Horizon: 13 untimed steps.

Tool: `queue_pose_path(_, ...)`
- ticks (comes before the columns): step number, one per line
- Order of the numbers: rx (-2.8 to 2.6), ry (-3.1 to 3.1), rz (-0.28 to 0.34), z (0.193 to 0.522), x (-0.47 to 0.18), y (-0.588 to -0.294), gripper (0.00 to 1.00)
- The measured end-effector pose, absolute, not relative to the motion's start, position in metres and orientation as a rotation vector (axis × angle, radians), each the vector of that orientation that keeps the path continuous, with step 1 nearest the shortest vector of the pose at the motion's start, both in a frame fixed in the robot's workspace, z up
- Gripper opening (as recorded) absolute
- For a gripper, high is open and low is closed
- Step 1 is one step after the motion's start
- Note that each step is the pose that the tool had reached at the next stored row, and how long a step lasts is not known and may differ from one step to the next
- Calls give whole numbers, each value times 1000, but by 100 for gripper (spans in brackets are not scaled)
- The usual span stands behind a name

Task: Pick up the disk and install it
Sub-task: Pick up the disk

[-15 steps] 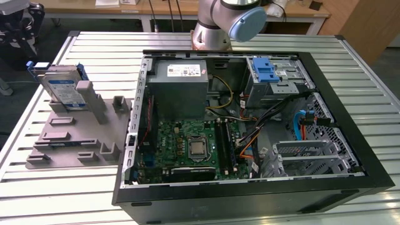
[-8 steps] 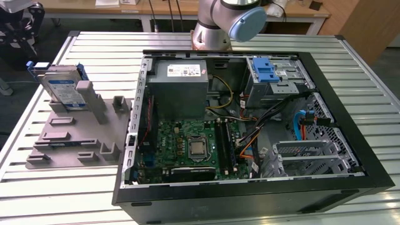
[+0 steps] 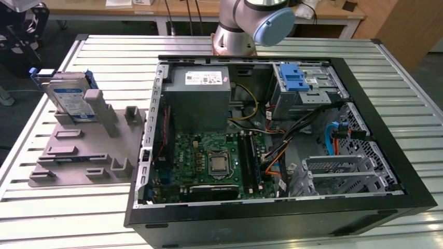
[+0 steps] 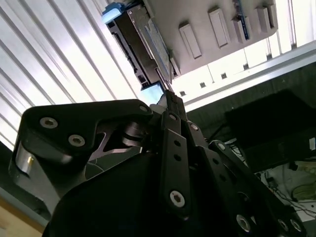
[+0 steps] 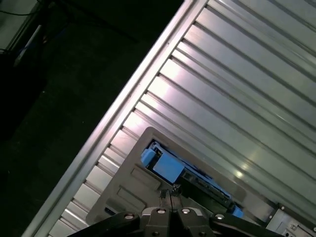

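The disk stands on edge in a grey plastic holder on the table, at the exterior view's left of the open computer case. It is silver-grey with a blue-and-white label and blue rails. Both wrist views look at the disk along the fingers. My gripper hangs above the disk and apart from it, its thin fingertips pressed together with nothing between them.
Inside the case sit a grey power-supply box, a green motherboard and a silver cage with a blue latch. The slatted metal table ends close beside the holder, with dark floor beyond. The arm's base stands behind the case.
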<state>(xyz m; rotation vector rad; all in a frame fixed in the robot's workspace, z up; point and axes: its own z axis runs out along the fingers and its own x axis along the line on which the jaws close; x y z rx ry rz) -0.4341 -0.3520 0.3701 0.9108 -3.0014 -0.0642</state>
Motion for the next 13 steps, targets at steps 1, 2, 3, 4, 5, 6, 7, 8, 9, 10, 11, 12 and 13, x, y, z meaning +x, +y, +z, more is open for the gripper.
queue_pose_path(1,928,-2996,-64,370,-434,-352,11)
queue_pose_path(2,944,-2990,-64,370,-434,-352,11)
queue_pose_path(3,960,-2985,-64,370,-434,-352,11)
queue_pose_path(4,977,-2980,-64,370,-434,-352,11)
queue_pose_path(5,992,-2974,-64,370,-434,-352,11)
queue_pose_path(6,1007,-2969,-64,370,-434,-352,11)
queue_pose_path(7,1024,-2963,-64,370,-434,-352,11)
queue_pose_path(8,1040,-2957,-64,370,-434,-352,11)
queue_pose_path(9,1056,-2951,-64,370,-434,-352,11)
queue_pose_path(10,1072,-2945,-64,370,-434,-352,11)
queue_pose_path(11,1089,-2939,-63,370,-434,-352,11)
queue_pose_path(12,1107,-2932,-63,370,-434,-352,11)
queue_pose_path(13,1125,-2925,-63,370,-434,-352,11)
